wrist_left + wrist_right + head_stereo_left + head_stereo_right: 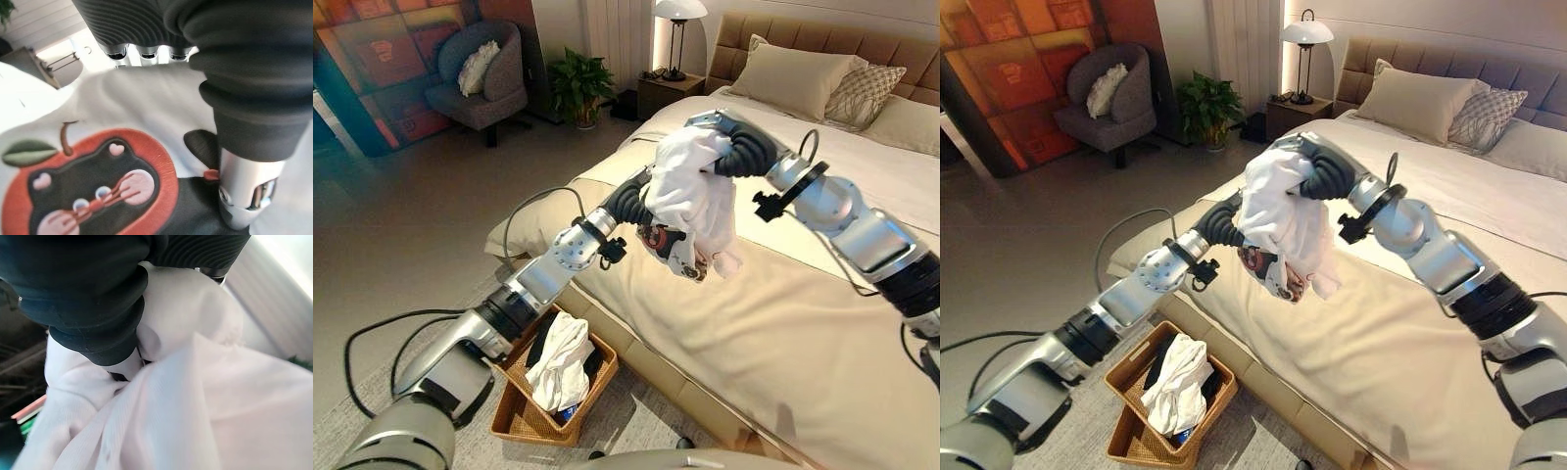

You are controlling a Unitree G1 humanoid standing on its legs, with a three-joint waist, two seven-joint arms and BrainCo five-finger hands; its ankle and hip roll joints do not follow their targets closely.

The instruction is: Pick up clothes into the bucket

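Wicker basket (514, 416) on the floor by the bed's edge already holds clothes. Above the bed (803, 333), both hands share a white garment (690, 191): right hand (112, 308) clutching it, left hand (142, 49) unreadable. Keep it over the bed as the right hand lets go.

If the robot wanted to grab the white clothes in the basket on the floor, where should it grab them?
Probably the bunched top of the white clothes, coming straight down from above. They stand heaped above the rim of the basket, and its walls block the sides. Both robot hands are busy now: the left robot hand and right robot hand are at a white shirt over the bed.
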